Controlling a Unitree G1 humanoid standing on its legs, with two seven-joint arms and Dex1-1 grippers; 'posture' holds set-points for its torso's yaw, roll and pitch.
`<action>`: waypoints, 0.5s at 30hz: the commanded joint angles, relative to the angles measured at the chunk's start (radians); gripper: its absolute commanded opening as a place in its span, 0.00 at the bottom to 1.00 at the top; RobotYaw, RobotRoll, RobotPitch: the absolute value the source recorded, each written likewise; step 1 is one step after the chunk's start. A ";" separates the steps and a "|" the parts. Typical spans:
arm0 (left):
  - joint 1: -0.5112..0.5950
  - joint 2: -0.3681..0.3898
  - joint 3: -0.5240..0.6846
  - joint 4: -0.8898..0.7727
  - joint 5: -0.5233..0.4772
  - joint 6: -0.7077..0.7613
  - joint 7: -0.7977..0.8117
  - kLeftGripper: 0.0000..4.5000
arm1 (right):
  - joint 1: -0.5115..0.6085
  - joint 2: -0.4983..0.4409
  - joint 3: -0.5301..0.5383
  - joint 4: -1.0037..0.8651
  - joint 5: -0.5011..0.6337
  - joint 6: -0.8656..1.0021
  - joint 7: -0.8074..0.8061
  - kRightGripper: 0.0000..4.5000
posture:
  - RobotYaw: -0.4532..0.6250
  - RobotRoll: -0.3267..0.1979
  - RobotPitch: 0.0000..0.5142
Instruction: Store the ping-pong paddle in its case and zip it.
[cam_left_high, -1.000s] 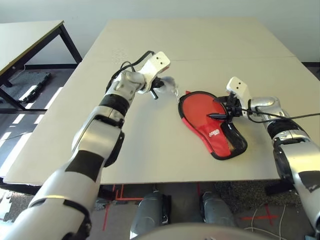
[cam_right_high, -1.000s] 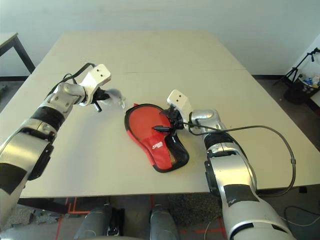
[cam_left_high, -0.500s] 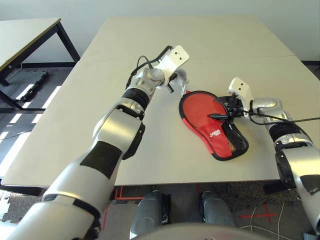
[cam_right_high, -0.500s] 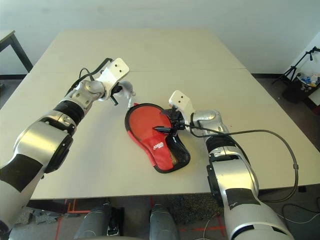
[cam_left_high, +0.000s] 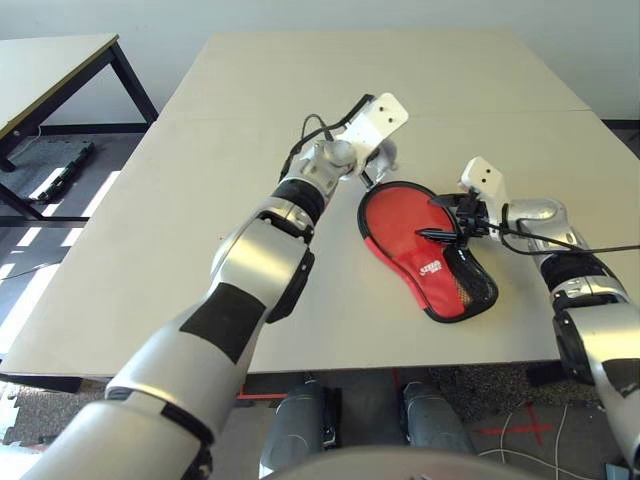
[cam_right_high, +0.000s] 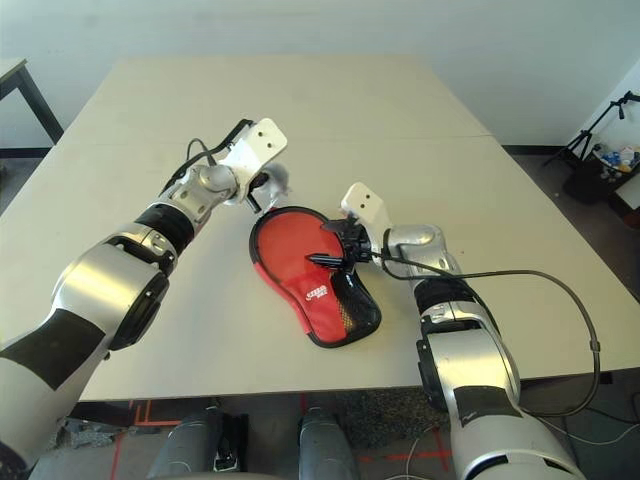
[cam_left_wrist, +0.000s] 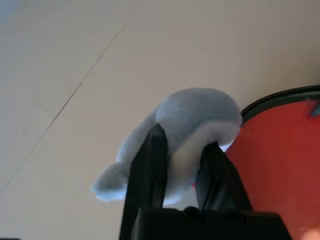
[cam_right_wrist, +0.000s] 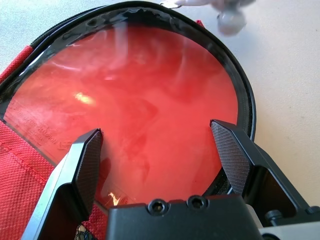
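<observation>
From the head camera, the case (cam_left_high: 428, 252) lies on the beige table (cam_left_high: 420, 90) in front of the robot's right side, its round end toward the far edge and its narrow mesh-pocket end toward the robot. The cover lies closed, and through its clear window the round red face of the ping-pong paddle (cam_left_high: 398, 225) shows inside the black zipper rim. The left gripper (cam_left_high: 372, 172) reaches across to the far rim of the case's round end, with a white fluffy ball (cam_left_high: 386, 157) at its fingers. The right gripper (cam_left_high: 452, 226) sits low over the right side of the case, its black fingers pointing toward the paddle face. In the left wrist view, the two black fingers (cam_left_wrist: 150, 172) are closed on the pale fluffy ball (cam_left_wrist: 185, 132), which bulges out above and beside them; the case's black rim and the red face appear just beside the ball, over bare table. In the right wrist view, the right gripper's fingers (cam_right_wrist: 84, 167) stand wide apart with nothing between them, framing the glossy red paddle face (cam_right_wrist: 140, 115) that lies in the case, with the black zipper edge (cam_right_wrist: 246, 102) curving around it and red fabric at one side.
</observation>
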 joint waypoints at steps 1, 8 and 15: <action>-0.035 -0.068 0.017 -0.047 -0.017 -0.061 -0.059 0.47 | 0.058 0.016 0.054 0.054 -0.053 0.039 -0.003 1.00 | 0.24 0.62 0.17; -0.066 -0.047 0.036 -0.061 -0.019 -0.082 -0.054 0.97 | 0.045 0.028 0.056 0.070 -0.060 0.037 -0.017 1.00 | 0.26 0.62 0.17; -0.099 0.045 0.058 -0.079 -0.032 -0.090 -0.083 0.99 | 0.034 0.036 0.060 0.091 -0.068 0.030 -0.029 1.00 | 0.29 0.62 0.17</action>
